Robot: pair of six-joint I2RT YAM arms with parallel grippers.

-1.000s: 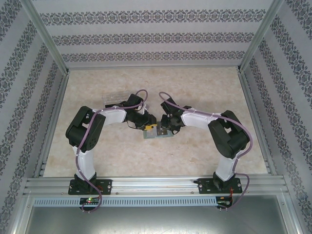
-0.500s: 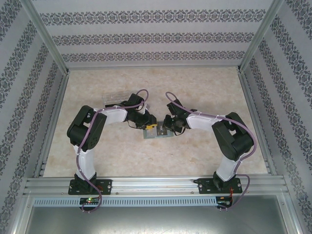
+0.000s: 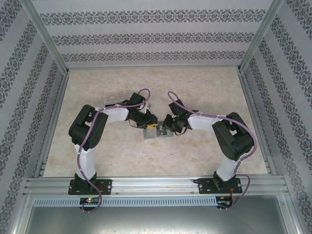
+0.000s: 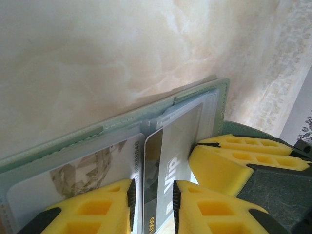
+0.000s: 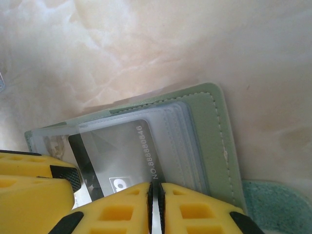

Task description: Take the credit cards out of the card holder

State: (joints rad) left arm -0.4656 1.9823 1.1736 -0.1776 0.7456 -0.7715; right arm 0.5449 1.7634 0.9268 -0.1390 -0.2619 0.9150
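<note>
The desk (image 3: 204,92) is big and pale, and both arms reach to its middle. A clear tray (image 3: 116,97) sits behind the left arm, well apart from the work. It is too small here to tell what is in it.

The card holder (image 5: 214,131) lies open on the desk between the two arms. It is soft and green, with clear pockets inside, and cards sit in those pockets.

The right tool (image 5: 155,187) is pinched almost shut on the edge of a clear pocket (image 5: 161,146). I think it is there to hold the card holder down. If that thin edge slips out, the whole card holder could lift up with the card and nothing would come free.

The left tool (image 4: 153,187) is part open and not yet pinched on the black card (image 4: 157,156), which stands partly out of its pocket. If it grips only a small bit of a smooth card, the card could slide out and drop. It could also catch on the pocket rim and bend if it is pulled crooked.

The two tools are just beside each other, so a wide pull could make them bump.

A whitish card (image 4: 73,178) lies flat in the next pocket, touched by no tool. No card lies out on the desk that I can see, so the job looks like it is at its first card
</note>
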